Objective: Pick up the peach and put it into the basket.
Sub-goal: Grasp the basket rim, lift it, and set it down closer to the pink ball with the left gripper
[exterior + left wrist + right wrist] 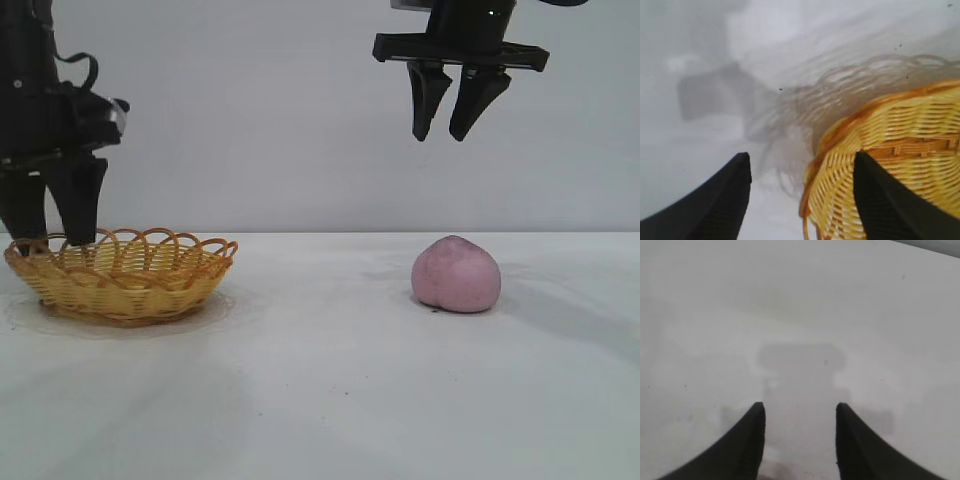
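Note:
The pale pink peach [456,275] lies on the white table, right of centre. At the left stands the yellow wicker basket [125,280], with nothing seen inside it. My left gripper [52,240] is down at the basket's far left end. In the left wrist view its jaws [801,155] stand apart astride the basket's rim [840,135], one finger outside and one over the weave, so it is open. My right gripper [440,137] hangs high above the table, roughly over the peach, open with nothing between its fingers. The right wrist view shows mostly bare table; the peach's edge just shows at the bottom of that view.
The white table [320,400] stretches bare between basket and peach and toward the front edge. A plain grey wall closes the back.

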Motion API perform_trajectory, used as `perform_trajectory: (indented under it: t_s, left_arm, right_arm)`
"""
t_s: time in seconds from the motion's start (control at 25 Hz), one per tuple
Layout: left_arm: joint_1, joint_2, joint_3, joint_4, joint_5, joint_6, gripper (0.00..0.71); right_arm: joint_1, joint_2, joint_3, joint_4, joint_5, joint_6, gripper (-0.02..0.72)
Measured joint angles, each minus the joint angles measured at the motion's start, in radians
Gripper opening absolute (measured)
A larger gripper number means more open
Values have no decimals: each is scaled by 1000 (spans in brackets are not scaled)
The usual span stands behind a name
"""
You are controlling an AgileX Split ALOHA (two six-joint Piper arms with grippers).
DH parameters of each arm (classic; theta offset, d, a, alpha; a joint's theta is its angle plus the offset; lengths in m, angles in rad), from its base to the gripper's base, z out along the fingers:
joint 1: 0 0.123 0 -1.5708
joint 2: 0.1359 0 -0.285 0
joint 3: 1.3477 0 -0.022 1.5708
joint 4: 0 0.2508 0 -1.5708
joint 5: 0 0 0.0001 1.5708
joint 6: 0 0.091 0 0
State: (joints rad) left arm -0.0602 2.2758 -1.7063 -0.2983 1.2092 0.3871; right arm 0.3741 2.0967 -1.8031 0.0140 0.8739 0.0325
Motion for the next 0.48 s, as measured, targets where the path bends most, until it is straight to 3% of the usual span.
perform_trajectory:
  t_s: [0.12, 0.16, 0.24, 0.48]
  left_arm:
    - [0, -31, 48, -66, -13, 3, 63]
    - [0, -48, 75, -97, -22, 10, 0]
    - [0, -103, 122, -156, -52, 15, 0]
    - [0, -305, 423, -407, -267, 71, 0]
  right_arm:
    - [0, 0, 0, 0, 2, 0, 322]
    - [0, 0, 0, -2, 4, 0, 322]
    - [0, 0, 0, -2, 6, 0, 322]
    - [0, 0, 0, -4, 8, 0, 322]
